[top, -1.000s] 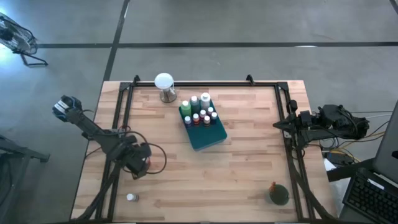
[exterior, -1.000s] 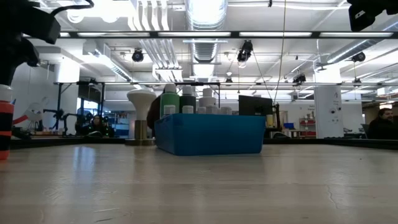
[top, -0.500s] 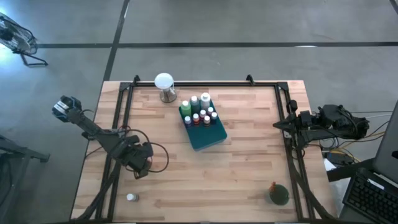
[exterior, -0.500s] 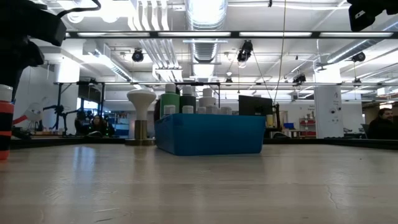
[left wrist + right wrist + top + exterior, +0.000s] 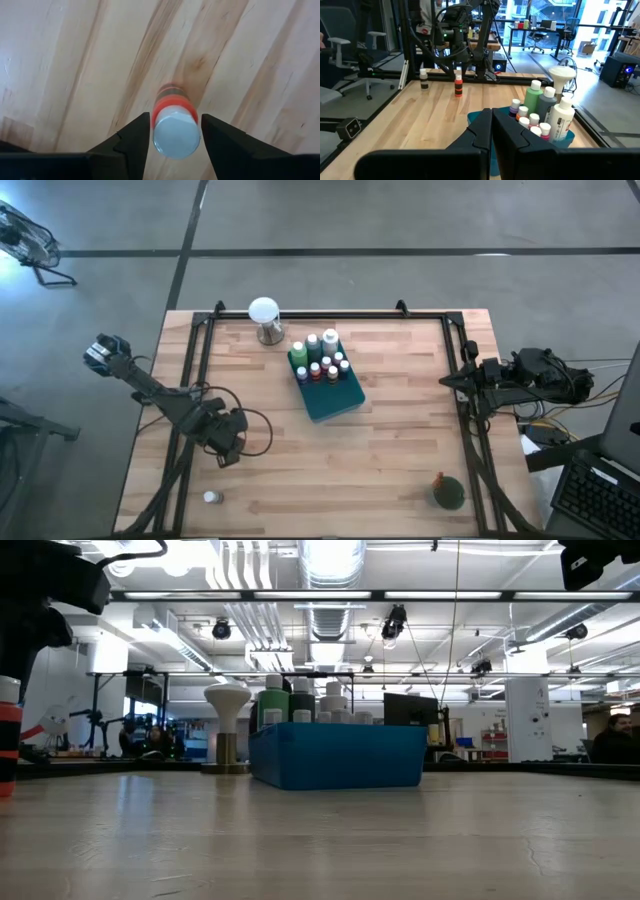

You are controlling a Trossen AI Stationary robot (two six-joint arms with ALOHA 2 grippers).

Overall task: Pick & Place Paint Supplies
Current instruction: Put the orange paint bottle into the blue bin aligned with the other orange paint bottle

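A small red-orange bottle point(image 5: 175, 131) with a white cap stands upright on the wooden table near its left edge; the low view shows the bottle point(image 5: 8, 740) too. My left gripper point(image 5: 175, 122) points down over it, open. Its two fingers stand close on either side of the cap, with a thin gap on each side. The teal tray point(image 5: 335, 402) at the table's middle holds several white-capped bottles point(image 5: 320, 358). A white-capped small bottle point(image 5: 210, 498) stands near the front left. My right gripper point(image 5: 491, 125) waits shut and level at the right edge.
A white globe on a metal base point(image 5: 264, 318) stands at the far edge, left of the tray. A dark green round thing point(image 5: 448, 493) lies near the front right corner. Black rails point(image 5: 196, 380) run along the table's sides. Bare wood lies between the left gripper and the tray.
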